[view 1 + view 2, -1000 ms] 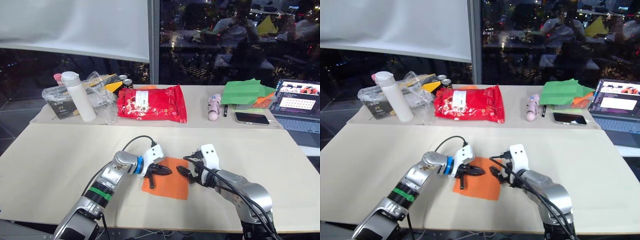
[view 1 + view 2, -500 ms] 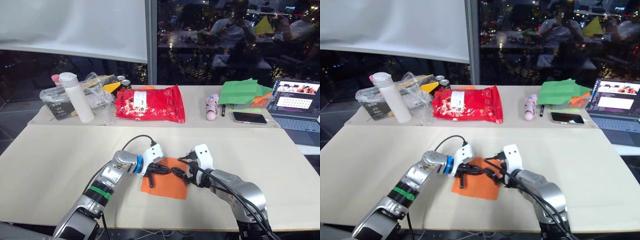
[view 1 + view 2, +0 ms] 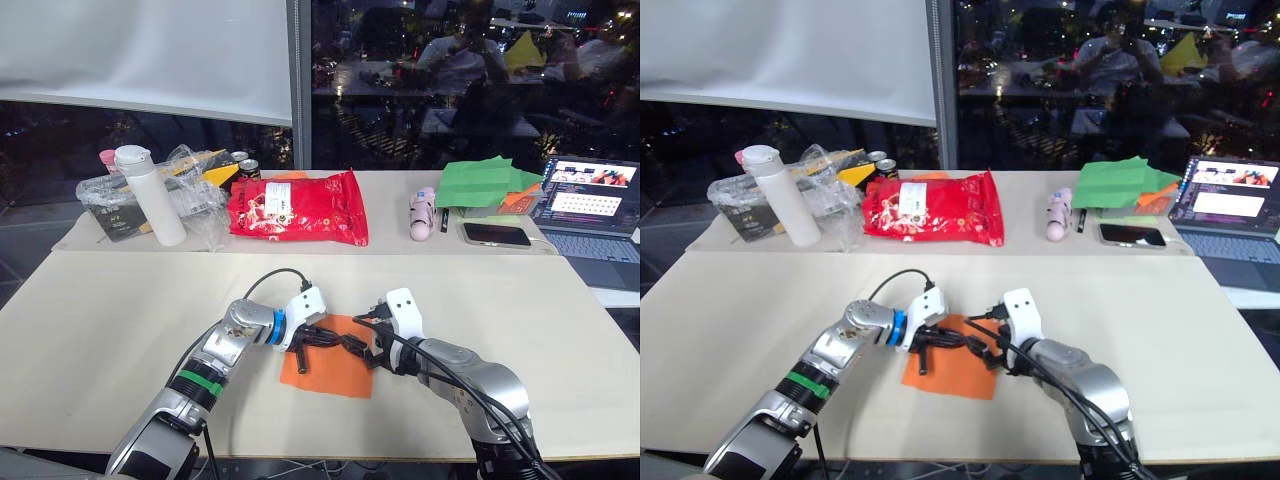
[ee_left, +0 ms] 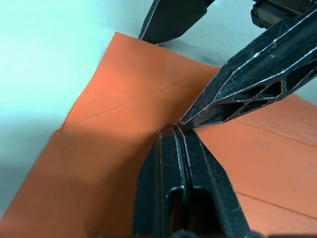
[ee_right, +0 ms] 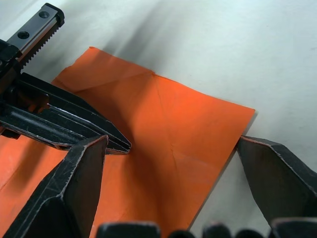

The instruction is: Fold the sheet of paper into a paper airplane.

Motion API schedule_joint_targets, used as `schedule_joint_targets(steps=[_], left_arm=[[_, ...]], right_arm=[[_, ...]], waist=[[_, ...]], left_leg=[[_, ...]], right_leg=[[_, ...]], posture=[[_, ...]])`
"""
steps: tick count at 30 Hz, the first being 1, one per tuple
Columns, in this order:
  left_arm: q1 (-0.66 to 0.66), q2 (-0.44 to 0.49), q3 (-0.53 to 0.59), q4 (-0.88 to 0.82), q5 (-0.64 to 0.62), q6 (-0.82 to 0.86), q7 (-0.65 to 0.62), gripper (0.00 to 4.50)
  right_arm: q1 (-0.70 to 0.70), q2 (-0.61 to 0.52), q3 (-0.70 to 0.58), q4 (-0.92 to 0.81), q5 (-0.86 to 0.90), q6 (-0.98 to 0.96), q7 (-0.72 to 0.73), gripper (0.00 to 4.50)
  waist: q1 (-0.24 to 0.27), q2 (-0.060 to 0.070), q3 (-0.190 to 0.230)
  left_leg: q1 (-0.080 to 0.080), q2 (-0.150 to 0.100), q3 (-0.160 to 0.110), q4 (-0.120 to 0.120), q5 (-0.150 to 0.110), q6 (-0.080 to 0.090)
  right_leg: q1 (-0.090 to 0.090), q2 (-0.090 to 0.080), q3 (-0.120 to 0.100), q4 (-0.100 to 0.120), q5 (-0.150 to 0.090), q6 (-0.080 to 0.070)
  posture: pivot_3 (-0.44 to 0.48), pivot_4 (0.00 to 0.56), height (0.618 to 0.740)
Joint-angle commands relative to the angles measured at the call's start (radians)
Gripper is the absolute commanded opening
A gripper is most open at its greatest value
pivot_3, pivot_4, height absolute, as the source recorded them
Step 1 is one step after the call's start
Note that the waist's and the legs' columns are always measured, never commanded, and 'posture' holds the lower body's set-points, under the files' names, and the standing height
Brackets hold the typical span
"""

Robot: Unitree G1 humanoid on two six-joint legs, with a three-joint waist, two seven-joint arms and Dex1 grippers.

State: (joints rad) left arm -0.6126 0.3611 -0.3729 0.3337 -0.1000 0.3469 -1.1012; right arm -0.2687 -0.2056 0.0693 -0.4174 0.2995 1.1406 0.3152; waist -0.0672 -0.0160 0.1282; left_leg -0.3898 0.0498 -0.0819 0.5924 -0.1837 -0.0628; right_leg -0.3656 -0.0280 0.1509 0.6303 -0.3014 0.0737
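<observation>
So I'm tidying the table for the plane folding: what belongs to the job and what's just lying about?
In the job:
- orange sheet
- left gripper, shut, tips on the sheet
- right gripper, open over the sheet

Lying about:
- red snack bag
- white bottle
- plastic bag
- cans
- green paper
- phone
- laptop

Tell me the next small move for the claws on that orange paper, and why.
Probably lower the open right claw to straddle the right edge of the sheet of paper and lift it. The shut left claw pins the creased middle, and the sheet lies flat.
</observation>
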Motion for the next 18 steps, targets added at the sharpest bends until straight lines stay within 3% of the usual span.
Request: schedule_joint_targets(steps=[1,9,11,18], left_arm=[[0.018,0.005,-0.024,0.021,0.037,0.011,0.01,0.0],[0.024,0.008,-0.032,0.01,0.04,0.008,0.004,0.0],[0.026,0.008,-0.033,0.006,0.04,0.011,0.002,0.0],[0.031,0.012,-0.032,-0.002,0.041,0.017,-0.001,0.0]], right_arm=[[-0.02,-0.013,-0.001,0.005,0.0,-0.052,0.003,3.33],[-0.03,-0.028,-0.009,0.063,0.002,-0.107,0.014,0.55],[-0.038,-0.03,-0.012,0.072,0.001,-0.116,0.014,0.04],[-0.041,-0.053,0.007,0.056,-0.007,-0.145,0.018,0.04]], waist=[[0.0,0.0,0.0],[0.0,0.0,0.0],[0.0,0.0,0.0],[0.0,0.0,0.0]], left_leg=[[0.0,0.0,0.0,0.0,0.0,0.0],[0.0,0.0,0.0,0.0,0.0,0.0],[0.0,0.0,0.0,0.0,0.0,0.0],[-0.001,0.0,0.0,0.0,0.0,0.0]], right_leg=[[0.0,0.0,0.0,0.0,0.0,0.0],[0.0,0.0,0.0,0.0,0.0,0.0],[0.0,0.0,0.0,0.0,0.0,0.0],[0.0,0.0,0.0,0.0,0.0,0.0]], posture=[[0.0,0.15,0.715],[0.0,0.15,0.715],[0.0,0.15,0.715],[0.0,0.15,0.715]])
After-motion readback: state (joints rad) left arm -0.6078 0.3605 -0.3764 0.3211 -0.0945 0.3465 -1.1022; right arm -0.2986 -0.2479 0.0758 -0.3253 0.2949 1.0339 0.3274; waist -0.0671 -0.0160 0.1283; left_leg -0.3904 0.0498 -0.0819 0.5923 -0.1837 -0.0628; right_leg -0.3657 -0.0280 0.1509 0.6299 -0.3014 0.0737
